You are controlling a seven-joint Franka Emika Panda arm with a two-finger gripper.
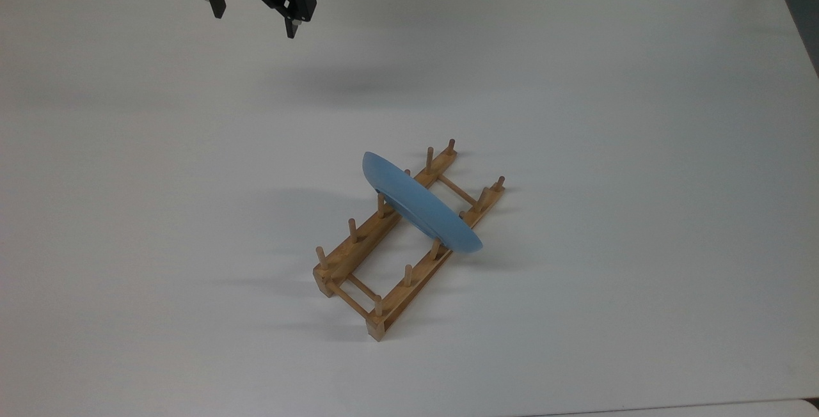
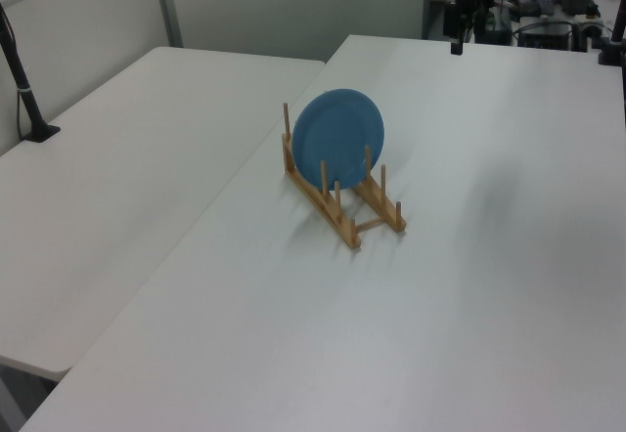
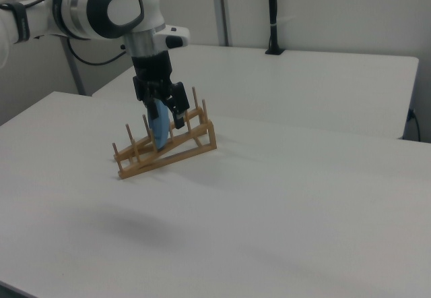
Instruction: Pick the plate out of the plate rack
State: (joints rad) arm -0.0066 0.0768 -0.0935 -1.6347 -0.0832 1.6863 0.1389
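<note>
The plate (image 1: pixel 419 208) stands on edge in the plate rack (image 1: pixel 358 257), slotted between the pegs about the middle of the rack's length, and leans slightly. In the top view the rack lies a little below the centre of the frame, running from lower left to upper right across the white table (image 1: pixel 640 148), with the plate crossing both rails. In the left view the plate (image 2: pixel 339 136) shows its round blue face just above the centre of the frame, with the rack (image 2: pixel 342 202) under it. In the right view the plate (image 3: pixel 160 129) is seen nearly edge-on in the left part of the frame, partly behind the arm, with the rack (image 3: pixel 168 151) under it. The gripper (image 1: pixel 254 19) hangs in the air at the upper left of the top view, well apart from the rack, near the table's far edge. Its two black fingers (image 1: pixel 292 25) point downward with a wide gap between them, and nothing is held. In the left view the gripper (image 2: pixel 457 46) appears at the top edge, right of centre. In the right view the gripper (image 3: pixel 165 109) sits in the upper left part of the frame, overlapping the plate in the line of sight. A second white table (image 2: pixel 117 178) adjoins the first on the left view's left.
</note>
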